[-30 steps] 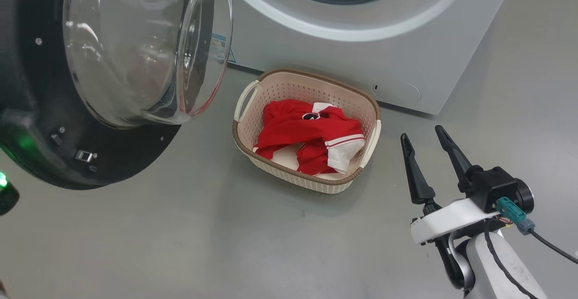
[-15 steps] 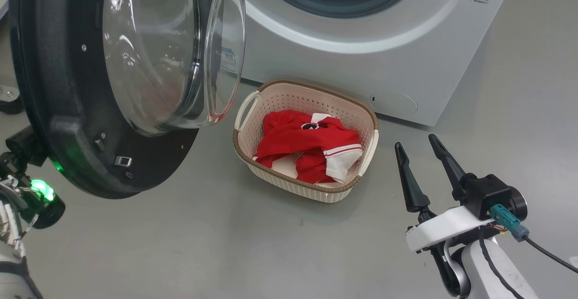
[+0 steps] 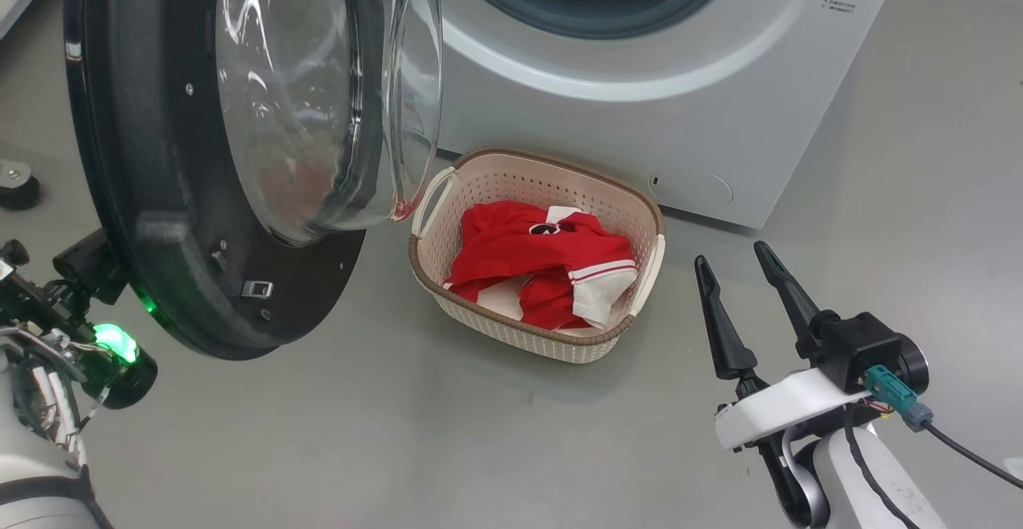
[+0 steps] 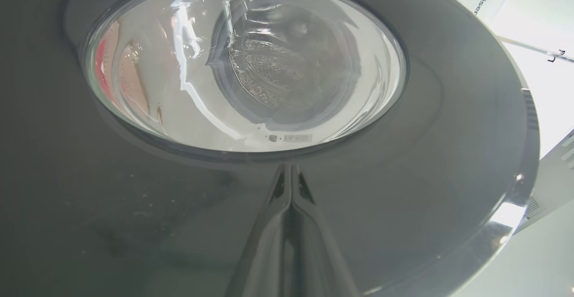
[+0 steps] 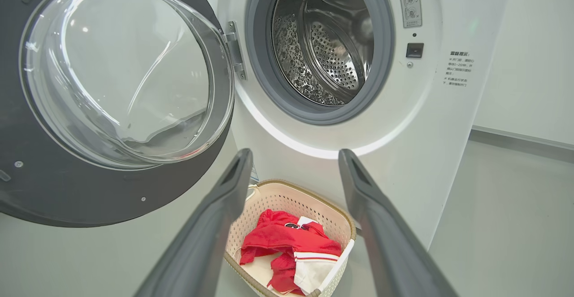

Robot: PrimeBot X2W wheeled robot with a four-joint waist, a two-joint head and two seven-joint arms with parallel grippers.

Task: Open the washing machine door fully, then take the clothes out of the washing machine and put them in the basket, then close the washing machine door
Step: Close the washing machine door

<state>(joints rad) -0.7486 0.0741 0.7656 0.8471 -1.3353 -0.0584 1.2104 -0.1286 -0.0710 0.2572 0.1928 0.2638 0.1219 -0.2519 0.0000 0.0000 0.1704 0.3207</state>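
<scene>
The clothes (image 3: 519, 245) lie bunched in the basket (image 3: 511, 185), perhaps two.

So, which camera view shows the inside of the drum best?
The right wrist view: it looks straight into the drum, its perforated metal wall plain to see. The head view catches just a sliver of it at the top edge, above the grey ring. The left wrist view gives it distorted through the door glass.

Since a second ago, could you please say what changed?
The large round glossy black door has swung nearer the white washing machine, the shut left gripper at its outer face; the head camera shifted. Red striped clothes, cream perforated basket and open right gripper stayed put.
</scene>
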